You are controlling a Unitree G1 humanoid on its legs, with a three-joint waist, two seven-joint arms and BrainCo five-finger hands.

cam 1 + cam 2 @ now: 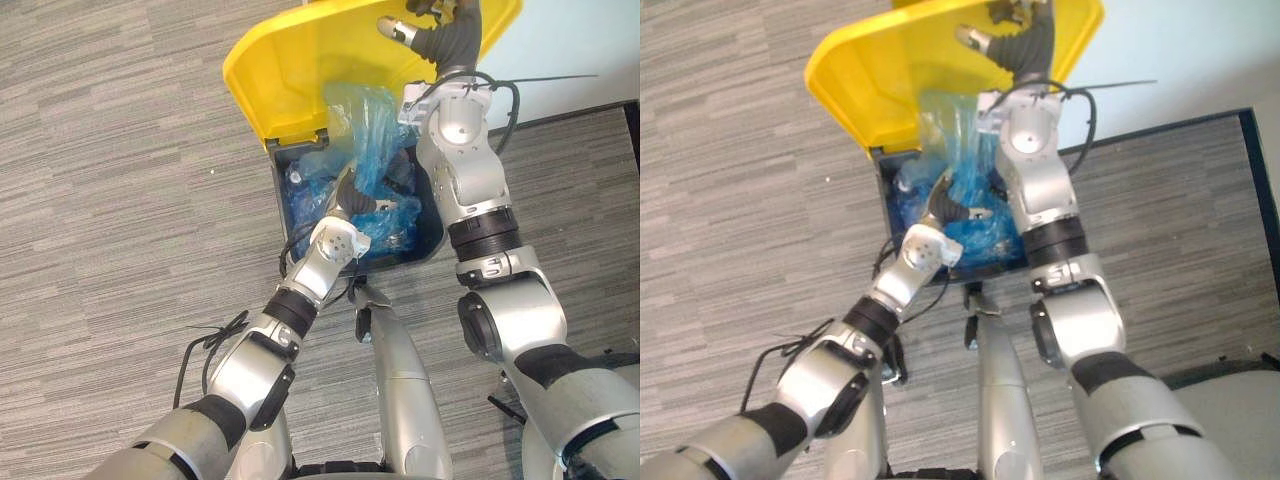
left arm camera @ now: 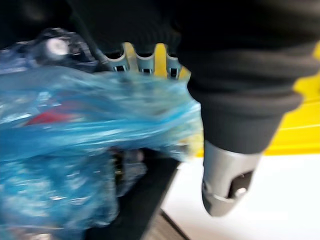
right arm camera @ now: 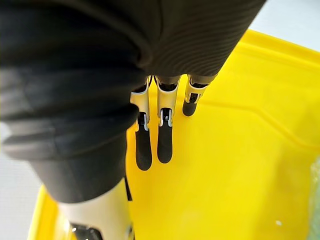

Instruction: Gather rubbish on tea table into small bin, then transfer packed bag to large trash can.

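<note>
Right hand point(image 1: 445, 35), fingers straight, moves in front of the raised yellow lid point(image 1: 300, 60). Blue bag point(image 1: 365, 130) sits in the can point(image 1: 410, 258); left hand point(image 1: 350, 203) is at the bag, fingers buried in plastic, grip open.

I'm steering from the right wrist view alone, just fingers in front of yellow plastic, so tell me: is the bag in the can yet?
Observer: The blue bag is partly inside the open large trash can, its top above the rim.
Operator: Where's the left hand?
Observer: The left hand is down in the can, against the bag.
Operator: And the lid?
Observer: The yellow lid stands tipped back, the right hand moving in front of it.
</note>
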